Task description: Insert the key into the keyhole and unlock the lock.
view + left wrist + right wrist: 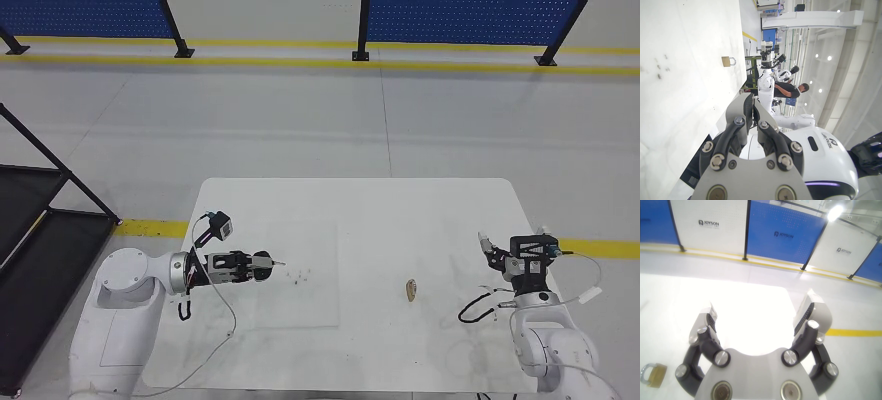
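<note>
The white table [420, 215] takes up the middle of the top view, with one arm at each of its short ends. The left arm lies across the table's left side. The left gripper [751, 100] is turned on its side and points along the tabletop toward the far end. Its fingers [734, 111] are pressed together, black pads face to face. I cannot tell whether anything is pinched between them.

The right arm comes up at the table's right edge. The right gripper [761, 306] points away from the robot, toward the blue fence panels beyond the table. Its fingers [811, 306] are spread wide apart with only bare tabletop between them.

The padlock [411, 290] lies flat on the table, right of centre. It is between the two grippers, nearer the right one, and touches neither. It has a brass body and a silver shackle, and from here I cannot tell whether the shackle is closed.

A loop of black cable [478, 308] sticks out over the table from the right arm's wrist. A few dark specks [301, 275] mark the surface just ahead of the left gripper.
</note>
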Robot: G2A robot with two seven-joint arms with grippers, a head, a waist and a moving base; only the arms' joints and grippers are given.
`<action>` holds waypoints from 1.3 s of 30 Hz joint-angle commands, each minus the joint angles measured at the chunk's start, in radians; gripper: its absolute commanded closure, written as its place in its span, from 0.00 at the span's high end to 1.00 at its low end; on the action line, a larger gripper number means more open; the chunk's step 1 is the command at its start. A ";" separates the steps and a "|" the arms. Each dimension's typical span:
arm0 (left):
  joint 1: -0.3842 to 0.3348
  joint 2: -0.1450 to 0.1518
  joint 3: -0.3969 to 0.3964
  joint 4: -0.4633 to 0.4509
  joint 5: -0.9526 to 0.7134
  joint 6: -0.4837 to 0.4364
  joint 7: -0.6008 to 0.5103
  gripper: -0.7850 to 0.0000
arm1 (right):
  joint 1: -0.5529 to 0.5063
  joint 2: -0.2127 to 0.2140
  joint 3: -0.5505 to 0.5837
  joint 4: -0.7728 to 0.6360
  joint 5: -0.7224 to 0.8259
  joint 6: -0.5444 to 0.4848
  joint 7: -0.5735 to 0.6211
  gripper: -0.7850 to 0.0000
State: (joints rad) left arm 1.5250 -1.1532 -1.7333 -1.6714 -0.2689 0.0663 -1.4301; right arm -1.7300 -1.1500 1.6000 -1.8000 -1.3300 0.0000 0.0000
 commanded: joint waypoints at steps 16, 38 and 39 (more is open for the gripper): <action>0.000 0.000 0.000 0.000 0.000 0.000 0.000 0.00 | 0.083 -0.010 -0.171 -0.078 0.065 -0.154 0.371 1.00; 0.000 0.000 0.000 0.000 0.000 0.000 0.000 0.00 | 0.323 -0.037 -0.342 -0.133 0.262 0.090 1.091 1.00; 0.000 0.000 0.000 0.000 0.000 0.000 0.000 0.00 | 0.323 -0.037 -0.342 -0.133 0.262 0.090 1.091 1.00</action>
State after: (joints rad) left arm 1.5250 -1.1532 -1.7333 -1.6713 -0.2689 0.0663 -1.4301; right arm -1.4072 -1.1874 1.2578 -1.9321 -1.0685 0.0909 1.0899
